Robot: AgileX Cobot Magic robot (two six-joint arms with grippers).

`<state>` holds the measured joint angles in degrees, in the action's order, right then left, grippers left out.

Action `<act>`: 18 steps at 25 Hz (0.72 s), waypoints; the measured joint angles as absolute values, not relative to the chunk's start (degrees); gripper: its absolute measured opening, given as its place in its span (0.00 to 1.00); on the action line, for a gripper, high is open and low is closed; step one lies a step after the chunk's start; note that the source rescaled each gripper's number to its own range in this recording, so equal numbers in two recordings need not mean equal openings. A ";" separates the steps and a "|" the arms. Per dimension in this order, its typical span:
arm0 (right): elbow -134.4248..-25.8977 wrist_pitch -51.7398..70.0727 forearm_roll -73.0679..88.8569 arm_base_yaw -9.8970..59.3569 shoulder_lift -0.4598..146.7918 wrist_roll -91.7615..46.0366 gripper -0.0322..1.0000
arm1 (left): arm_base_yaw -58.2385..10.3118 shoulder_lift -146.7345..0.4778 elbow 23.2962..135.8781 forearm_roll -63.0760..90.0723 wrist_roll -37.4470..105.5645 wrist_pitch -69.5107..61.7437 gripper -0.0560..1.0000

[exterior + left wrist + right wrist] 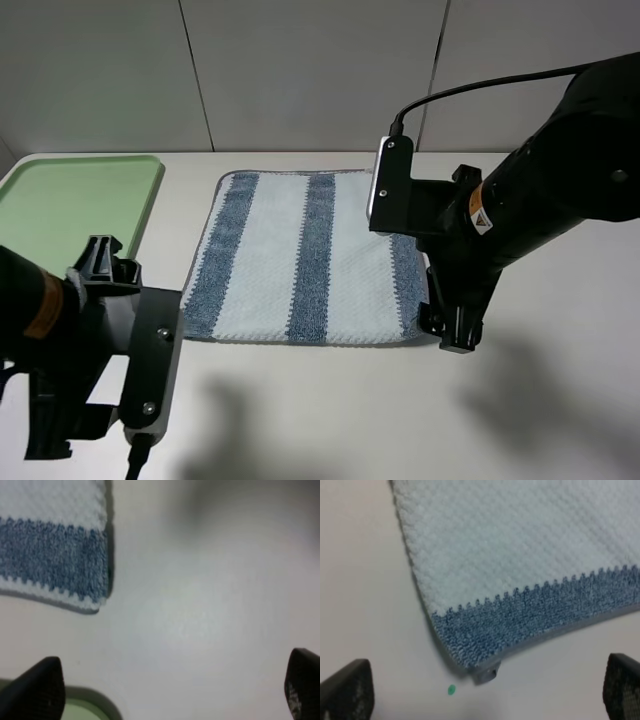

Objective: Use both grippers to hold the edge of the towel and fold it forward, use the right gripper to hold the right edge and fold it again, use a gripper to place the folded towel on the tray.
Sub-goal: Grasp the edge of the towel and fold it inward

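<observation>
two black fingertips of the left gripper (170,690) stand wide apart over the bare table (210,595), grasping nothing; one corner of the towel (50,550) lies ahead of them, untouched, and a green corner of the tray (85,707) shows beside one fingertip. from the right wrist, the right gripper (485,690) is also spread and empty, the towel's corner with its small grey tag (487,672) lying ahead of the gap between the fingers, a green speck (451,690) beside it. from high up: one towel, flat on the table, with three blue stripes; one tray to its left, apart; two arms; a yellow sticker (480,212) on the right arm, too small to read.
</observation>
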<state>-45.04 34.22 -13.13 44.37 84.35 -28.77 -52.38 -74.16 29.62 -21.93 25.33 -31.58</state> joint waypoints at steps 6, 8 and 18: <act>-45.04 33.34 -12.90 44.37 87.55 -33.27 1.00 | -50.77 -79.49 30.83 -24.71 25.38 -28.26 0.86; -45.04 32.52 -12.88 44.37 88.40 -34.37 1.00 | -48.92 -79.94 32.35 -24.88 25.38 -27.39 0.86; -45.04 29.27 -12.70 44.37 91.13 -37.57 1.00 | -43.81 -87.71 38.04 -24.31 25.87 -23.11 0.81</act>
